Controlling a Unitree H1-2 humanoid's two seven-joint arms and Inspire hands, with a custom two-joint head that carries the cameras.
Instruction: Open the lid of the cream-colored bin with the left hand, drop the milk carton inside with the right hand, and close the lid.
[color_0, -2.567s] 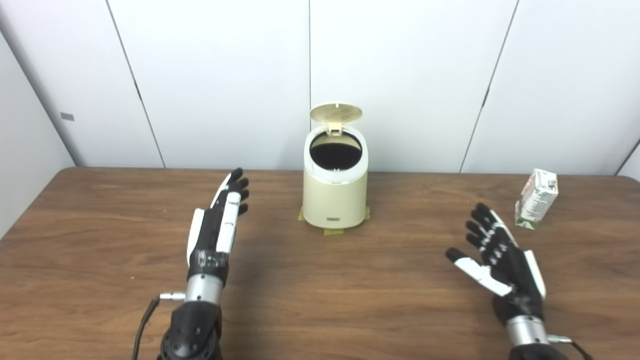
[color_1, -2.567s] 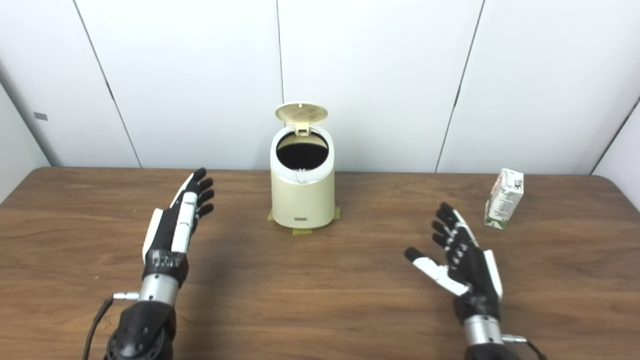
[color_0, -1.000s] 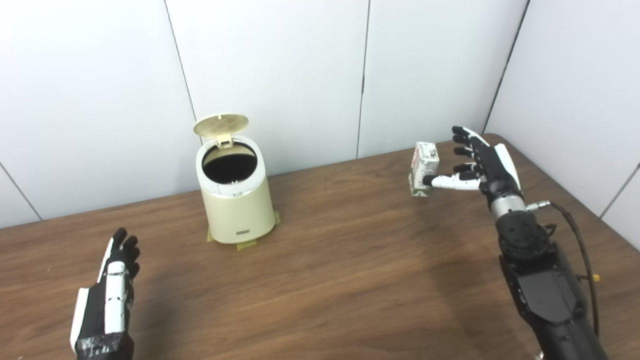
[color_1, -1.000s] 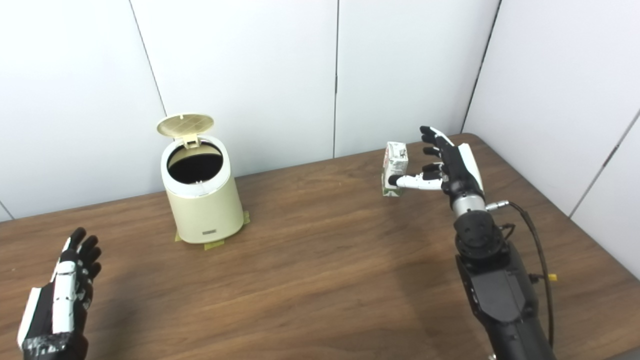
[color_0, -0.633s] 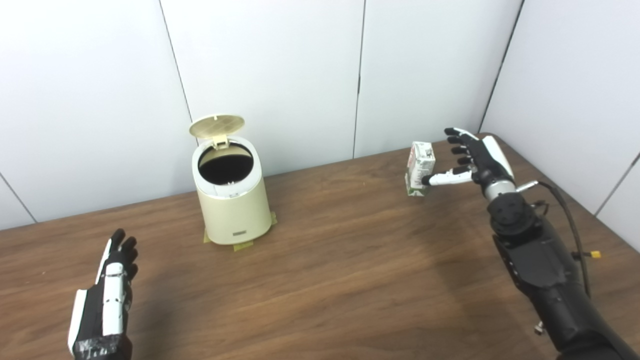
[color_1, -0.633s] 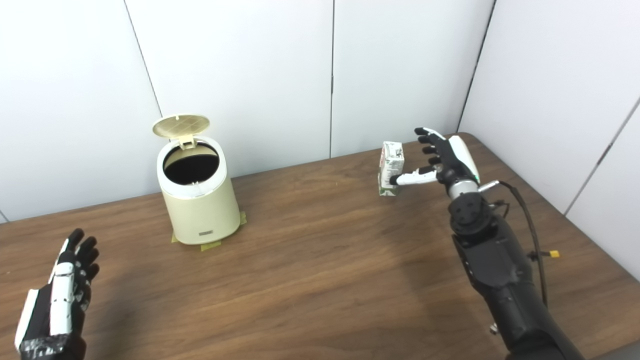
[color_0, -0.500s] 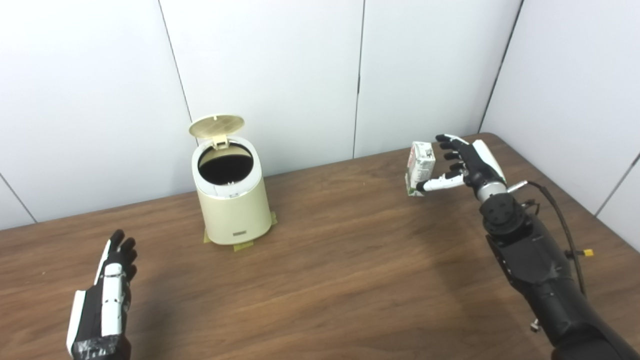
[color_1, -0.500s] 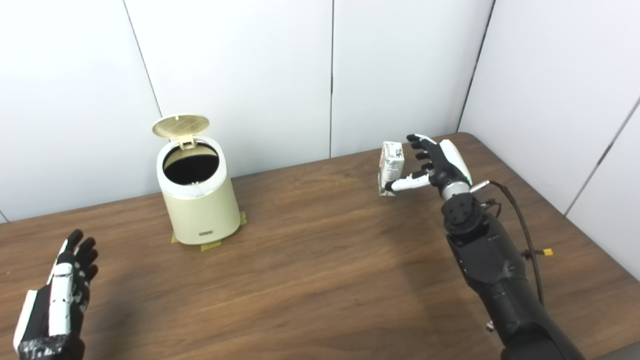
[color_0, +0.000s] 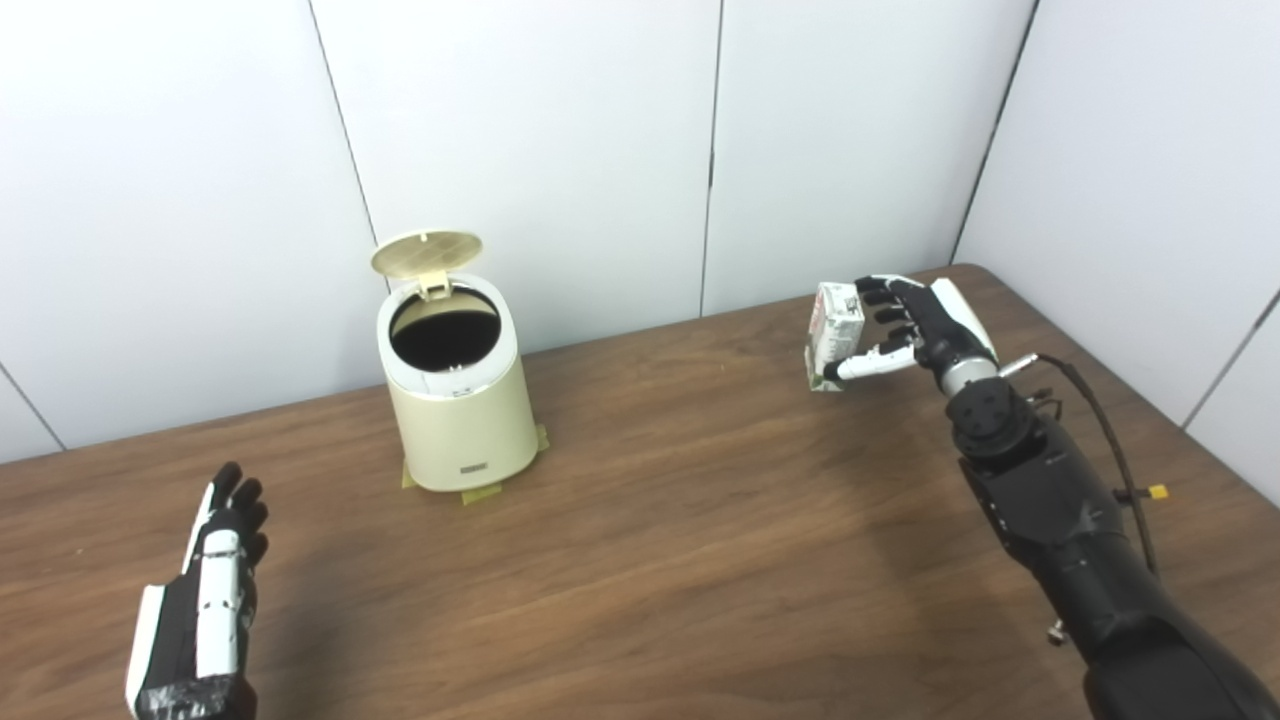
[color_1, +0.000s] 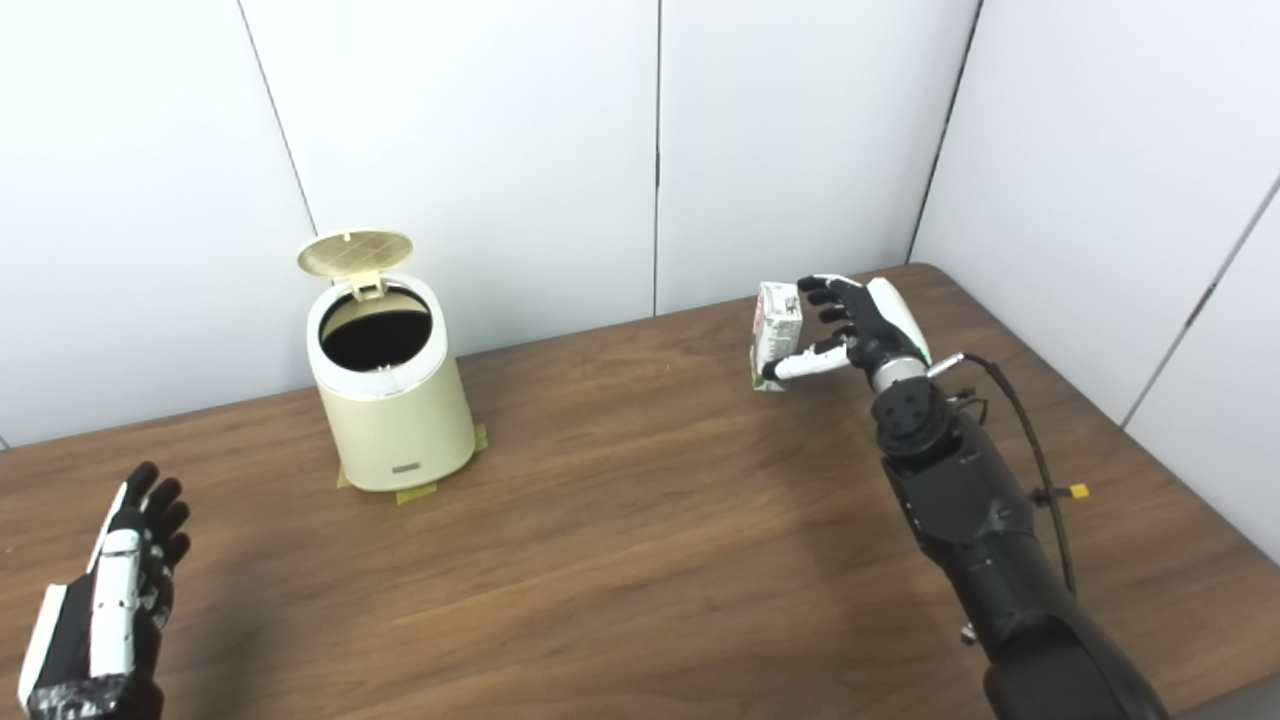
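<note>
Wood table (color_0: 650, 560), white panel walls; right robot hand (color_0: 915, 330) at milk carton (color_0: 833, 335) (left robot hand (color_0: 200, 610) open).

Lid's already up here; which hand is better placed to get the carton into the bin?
The right hand. Its fingers and thumb are already open beside the milk carton at the table's far right. The left hand is open and empty at the near left, far from the carton. The bin stands open between them.

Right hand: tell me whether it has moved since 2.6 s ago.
Yes. The right hand has gone from the near table out to the milk carton by the back wall, fingers now open beside it.
</note>
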